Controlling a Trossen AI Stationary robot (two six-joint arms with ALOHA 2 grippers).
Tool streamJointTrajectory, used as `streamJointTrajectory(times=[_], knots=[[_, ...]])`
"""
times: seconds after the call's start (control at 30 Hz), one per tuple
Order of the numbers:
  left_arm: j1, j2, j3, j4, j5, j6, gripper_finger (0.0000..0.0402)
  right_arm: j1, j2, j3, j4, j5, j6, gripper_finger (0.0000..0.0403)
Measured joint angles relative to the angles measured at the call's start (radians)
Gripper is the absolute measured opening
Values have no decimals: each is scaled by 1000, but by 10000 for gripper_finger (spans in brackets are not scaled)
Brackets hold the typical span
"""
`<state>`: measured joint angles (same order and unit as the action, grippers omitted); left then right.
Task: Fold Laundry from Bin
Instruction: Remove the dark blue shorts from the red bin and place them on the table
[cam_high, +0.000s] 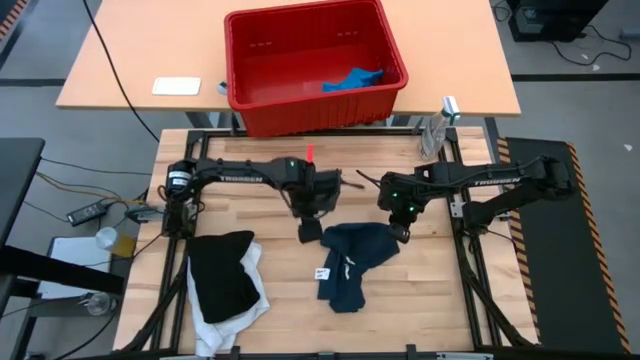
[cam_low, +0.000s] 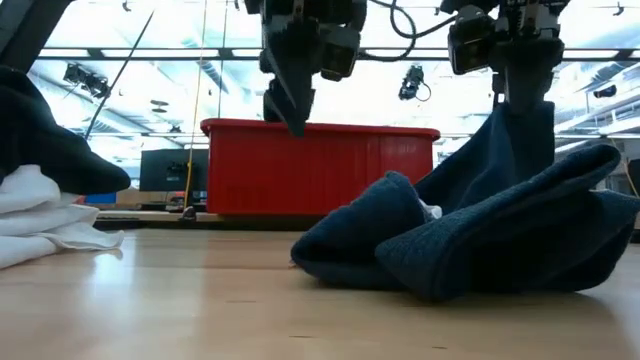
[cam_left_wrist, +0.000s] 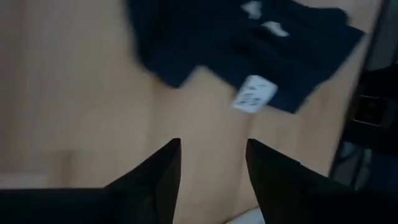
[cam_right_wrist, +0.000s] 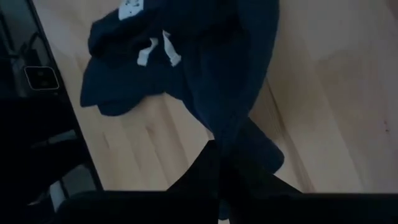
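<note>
The wooden table (cam_high: 420, 300) is lying pale and planked under both arms, framed by dark rails, with a tan desk (cam_high: 120, 70) standing beyond its far edge. On that desk the red bin (cam_high: 310, 100) is sitting, holding a small bright blue garment (cam_high: 352, 79) in its right part; a white flat object (cam_high: 176, 86) is resting on the desk to the bin's left.

The left gripper (cam_left_wrist: 211, 165) is hovering above bare wood, its fingers (cam_left_wrist: 163, 168) standing apart and released, holding nothing. The dark navy garment (cam_high: 352, 262) with its white tag (cam_left_wrist: 254, 94) is lying just ahead of and beside this claw, not touching it.

The right gripper (cam_high: 399, 233) is clenching an edge of the navy garment, lifting that corner off the table while the rest is sagging in folds below and to the left-arm side of it.

Well off from the left gripper, toward the table's near left corner, a black garment (cam_high: 222, 272) is lying on top of a white garment (cam_high: 228, 322).

In the low view, bright windows and ceiling beams are showing behind the bin.
</note>
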<state>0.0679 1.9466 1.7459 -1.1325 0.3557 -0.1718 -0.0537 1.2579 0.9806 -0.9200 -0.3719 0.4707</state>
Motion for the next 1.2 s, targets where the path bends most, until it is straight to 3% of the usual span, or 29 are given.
streamJointTrajectory(times=[0.2,0.43,0.57,0.7,0.87,1.0,1.2], knots=[[-9,-1,-163,288,40,-135,187,1,0,0,8,28,-8,12],[41,1,-360,471,53,-381,188,1,0,0,10,30,-10,12],[24,1,-377,542,29,-502,188,1,0,0,18,33,-10,12],[-15,1,-379,554,-94,-601,188,1,0,0,24,34,-10,12],[-40,15,-379,580,-172,-677,187,1,0,0,37,40,-10,12],[-50,29,-377,654,-202,-722,187,1,0,1,42,40,-10,12],[-53,67,-381,610,-203,-751,186,1,0,1,45,39,-3,12]])
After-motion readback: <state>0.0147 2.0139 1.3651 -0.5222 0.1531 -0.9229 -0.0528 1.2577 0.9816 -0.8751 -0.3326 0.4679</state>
